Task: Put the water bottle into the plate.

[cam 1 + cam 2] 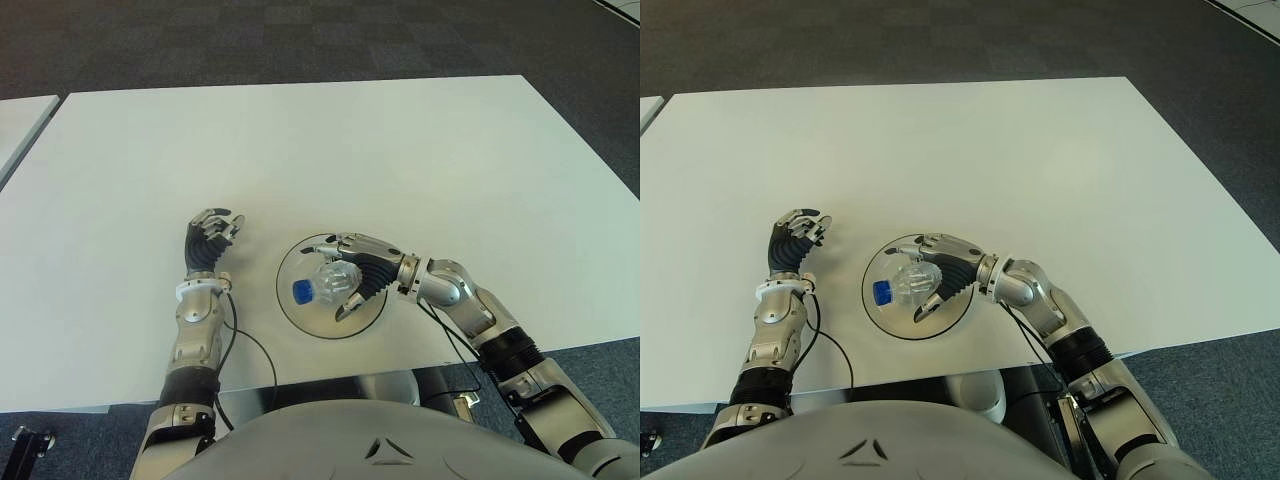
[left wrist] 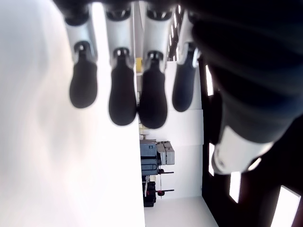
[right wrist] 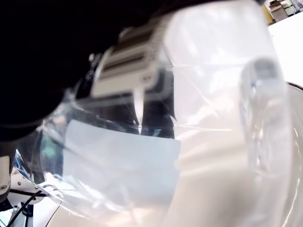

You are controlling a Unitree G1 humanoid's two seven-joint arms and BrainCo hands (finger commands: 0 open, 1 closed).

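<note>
Right hand [image 1: 362, 272] fingers wrapped around clear water bottle [image 1: 328, 284], blue cap [image 1: 303, 291] past fingertips, over the plate [image 1: 300, 310]. Left hand [image 1: 208, 243] beside plate's left, fingers loose, empty.

On my feed the table [image 1: 330, 150] is plain white, no pattern. The plate [image 1: 300, 312] at about six o'clock of it looks white inside a thin dark rim. The water bottle [image 1: 330, 283] is clear plastic with a blue cap. My right hand [image 1: 362, 272] shows silver-grey shells over black, ribbed palm padding; my left hand [image 1: 210, 240], at nine o'clock from the plate, has the same black and silver. The floor [image 1: 300, 40] at twelve o'clock is dark grey carpet in a faint checker.
</note>
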